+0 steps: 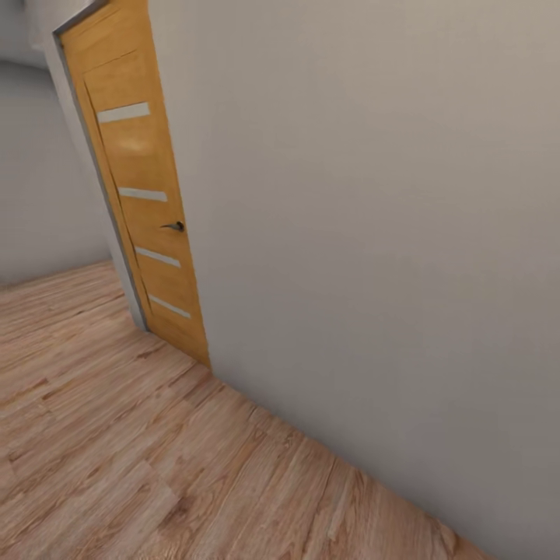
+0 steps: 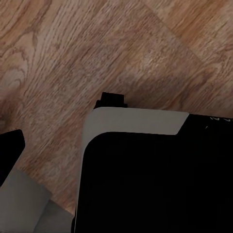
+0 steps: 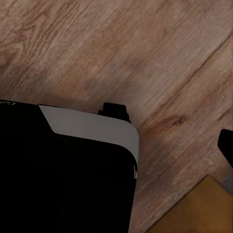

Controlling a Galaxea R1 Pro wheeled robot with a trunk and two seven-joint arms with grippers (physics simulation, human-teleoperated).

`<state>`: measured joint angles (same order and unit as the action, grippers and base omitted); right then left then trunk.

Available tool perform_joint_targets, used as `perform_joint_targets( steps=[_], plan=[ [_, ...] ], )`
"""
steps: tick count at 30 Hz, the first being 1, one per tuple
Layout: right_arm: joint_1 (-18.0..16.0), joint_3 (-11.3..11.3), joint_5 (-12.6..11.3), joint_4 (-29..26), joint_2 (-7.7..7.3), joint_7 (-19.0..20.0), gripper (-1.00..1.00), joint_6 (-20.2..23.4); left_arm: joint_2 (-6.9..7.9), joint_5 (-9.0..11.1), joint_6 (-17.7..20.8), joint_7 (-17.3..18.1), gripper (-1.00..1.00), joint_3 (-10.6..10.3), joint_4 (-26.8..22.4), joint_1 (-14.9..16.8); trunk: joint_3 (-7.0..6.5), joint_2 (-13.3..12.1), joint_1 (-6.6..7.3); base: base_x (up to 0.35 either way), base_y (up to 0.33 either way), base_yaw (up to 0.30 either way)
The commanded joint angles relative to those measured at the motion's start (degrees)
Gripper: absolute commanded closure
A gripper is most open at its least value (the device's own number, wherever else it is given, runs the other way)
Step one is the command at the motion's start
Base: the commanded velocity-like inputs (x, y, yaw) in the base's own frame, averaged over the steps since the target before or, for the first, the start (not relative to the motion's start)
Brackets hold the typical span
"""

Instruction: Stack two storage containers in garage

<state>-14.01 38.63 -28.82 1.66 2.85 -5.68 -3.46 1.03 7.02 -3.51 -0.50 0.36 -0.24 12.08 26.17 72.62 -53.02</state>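
Of the left pincer [image 2: 9,150] I get just one black fingertip at the edge of its wrist camera. The right pincer [image 3: 227,145] gives me the same, a dark tip at the frame edge. I cannot tell how far either one is open, or whether either has hold of anything. Where the two storage containers are, I cannot tell from these feeds.

From the head camera, a plain grey-white wall [image 1: 373,233] takes up most of what I see and runs away to the left. Below it lies a light wood plank floor [image 1: 117,451], not concrete. At the wall's far end stands an orange-brown wooden door [image 1: 148,218] with four narrow pale strips [image 1: 123,112] set across it and a small dark handle [image 1: 174,226].

Both wrist cameras look down on the same planks, with the robot's black body [image 2: 155,184] and its pale grey rim [image 2: 136,121] in the foreground.
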Motion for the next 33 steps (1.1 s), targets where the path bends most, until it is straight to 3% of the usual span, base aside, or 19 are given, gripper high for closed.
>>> perform_joint_targets(
  steps=[1, 6, 23, 33],
  plan=[
    [-0.05, 0.48, -0.54, 0.15, 0.05, -0.03, -1.00, -0.32, -0.01, 0.45, -0.18, -0.03, -1.00, -0.01, 0.07, 0.04, 0.06, 0.03, 0.00, 0.000, 0.000, 0.270],
    [-0.05, 0.42, -0.54, 0.17, 0.05, -0.03, -1.00, -0.38, -0.03, 0.45, -0.18, -0.03, -1.00, -0.01, 0.07, 0.04, 0.06, 0.03, 0.00, 0.097, 0.000, 0.170],
    [-0.05, 0.48, -0.42, 0.10, 0.04, 0.05, -1.00, -0.33, 0.03, 0.45, -0.18, -0.03, -1.00, -0.01, 0.07, 0.04, 0.06, 0.03, 0.00, 0.307, 0.000, 0.004],
    [-0.05, 0.48, -0.45, 0.10, 0.06, -0.03, -1.00, -0.31, 0.03, 0.45, -0.18, -0.03, -1.00, -0.01, 0.07, 0.04, 0.06, 0.03, 0.00, 0.040, 0.000, 0.138]
  ],
)
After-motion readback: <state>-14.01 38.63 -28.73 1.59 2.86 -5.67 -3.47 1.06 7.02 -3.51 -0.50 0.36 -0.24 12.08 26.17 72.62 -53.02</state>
